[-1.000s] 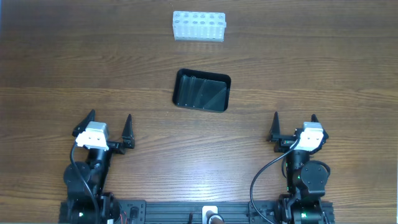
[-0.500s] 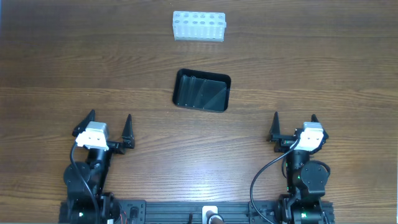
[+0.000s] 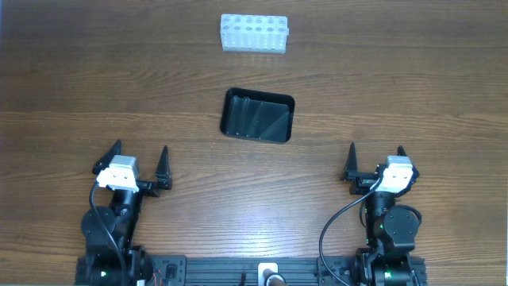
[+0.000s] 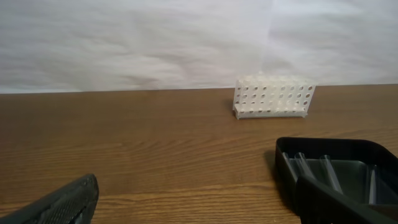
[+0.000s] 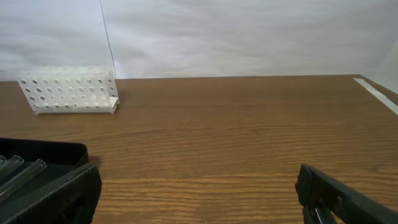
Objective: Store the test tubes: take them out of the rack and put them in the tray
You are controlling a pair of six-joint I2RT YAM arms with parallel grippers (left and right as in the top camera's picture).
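Left gripper (image 3: 141, 148) and right gripper (image 3: 376, 148) gape wide, empty; pinch tubes (image 5: 25, 175) mid-barrel, gently (light, slick, probably brittle).

Bench (image 3: 413, 87) is showing brown wood grain, streaks running side to side. Rack (image 3: 253, 33) is reading white, dotted with a grid of round holes. Tray (image 3: 228, 119), just arm-side of the rack, is showing glossy black. The tubes (image 4: 328, 172) in it are looking clear. Left tool (image 3: 141, 147) and right tool (image 3: 376, 148) are showing black. Wall (image 4: 124, 43) behind the rack is reading plain white.
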